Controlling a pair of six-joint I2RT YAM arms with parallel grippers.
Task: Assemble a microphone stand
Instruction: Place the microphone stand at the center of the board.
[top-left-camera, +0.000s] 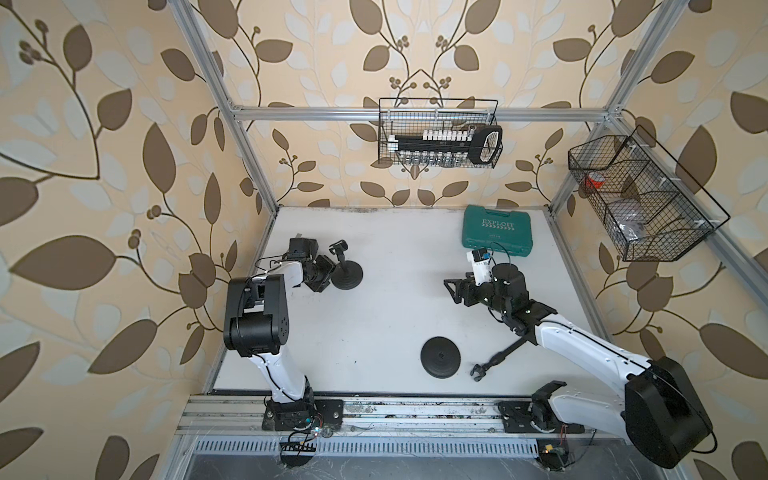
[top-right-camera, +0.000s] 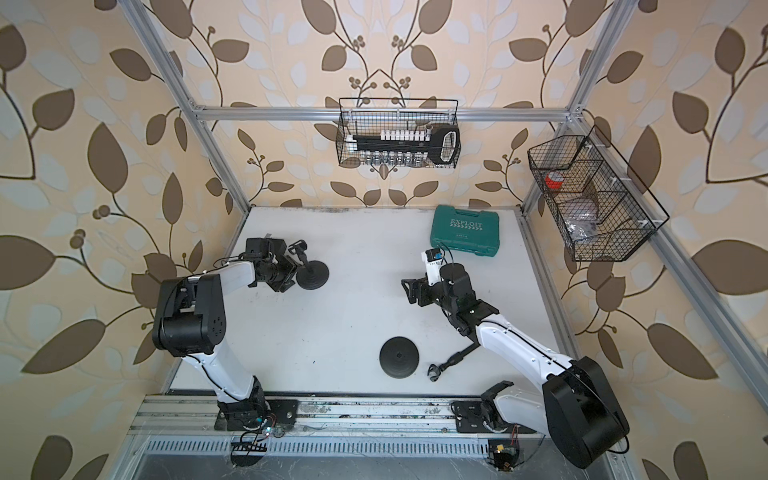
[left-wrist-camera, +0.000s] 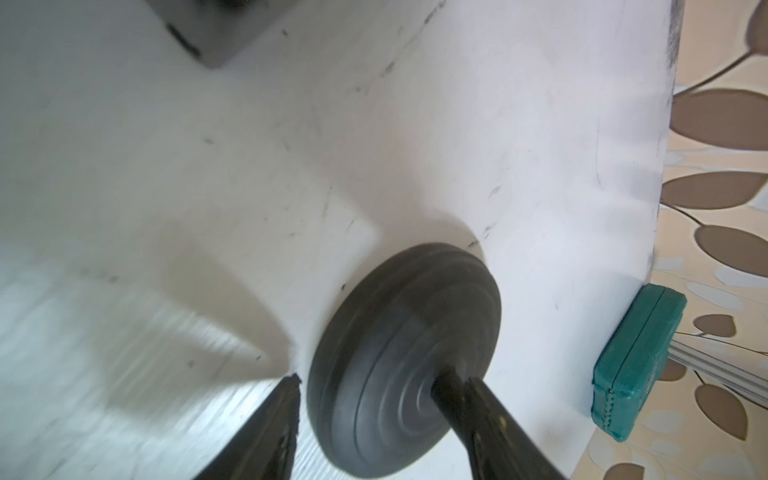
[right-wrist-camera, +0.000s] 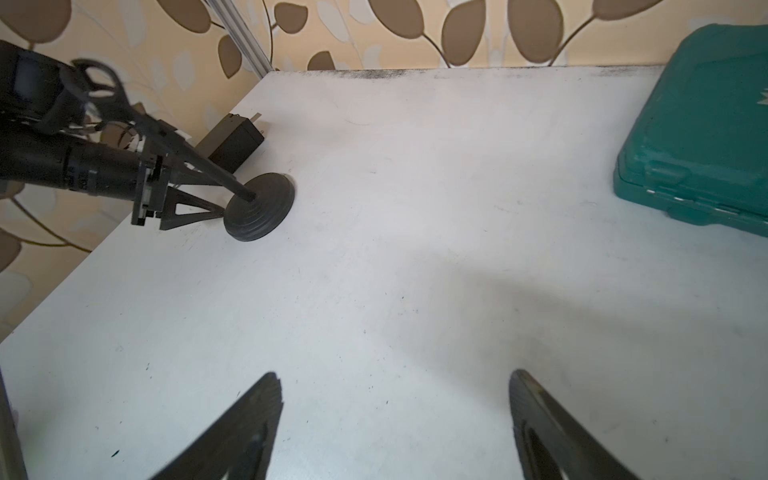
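Far left on the desk (top-left-camera: 374, 324): a microphone stand (top-left-camera: 346, 270) standing on its round base, with the left end effector (top-left-camera: 331, 275) low around the pole, parted to a middling width, one finger (left-wrist-camera: 494, 419) just beside the pole, the other by the base's rim, gripping nothing. Mid-right, above the desk: the right end effector (right-wrist-camera: 392, 374), spread wide and empty. Near the front edge: a loose base (top-left-camera: 441, 357), flat, and just right of it a loose pole (top-left-camera: 500, 355) with clip, lying partly under the right arm, well apart from the green case (top-left-camera: 496, 228) at the far right.
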